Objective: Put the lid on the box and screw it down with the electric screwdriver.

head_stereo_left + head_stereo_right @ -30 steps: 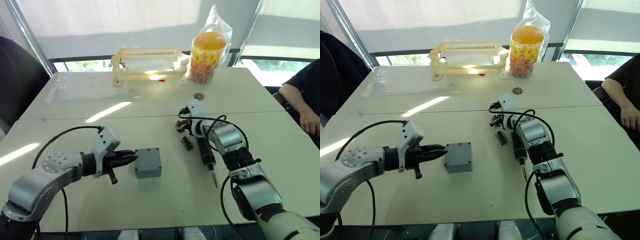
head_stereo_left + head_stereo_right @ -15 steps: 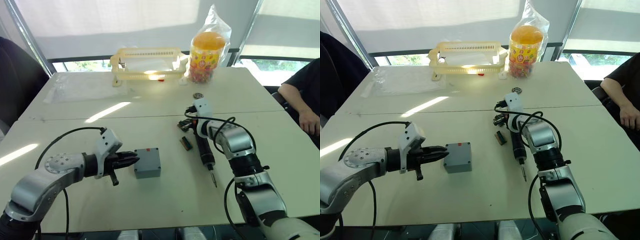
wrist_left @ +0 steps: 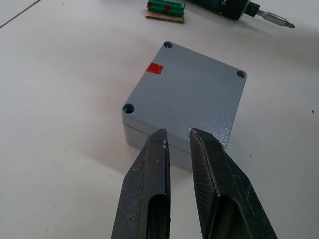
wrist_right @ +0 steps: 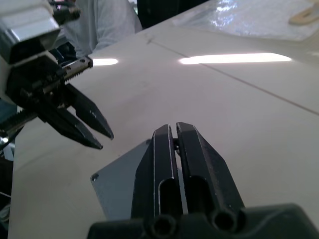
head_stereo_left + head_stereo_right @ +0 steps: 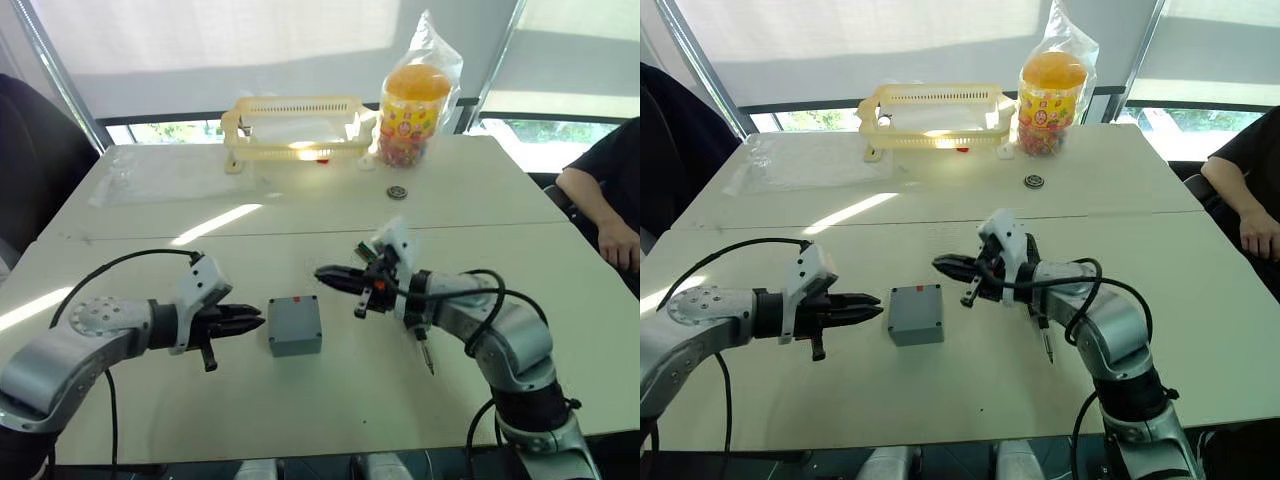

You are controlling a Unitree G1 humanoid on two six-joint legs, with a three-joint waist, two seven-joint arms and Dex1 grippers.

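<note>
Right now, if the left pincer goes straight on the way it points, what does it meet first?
The box. The left pincer points at its near side with nothing between; whether the tips already touch it is unclear.

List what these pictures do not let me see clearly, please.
- Electric screwdriver: head views, body hidden behind the right arm; left wrist view, cut off by the edge.
- Box: whether screws sit in its corner holes, too small.
- Person: cut off by the edge, head views.
</note>
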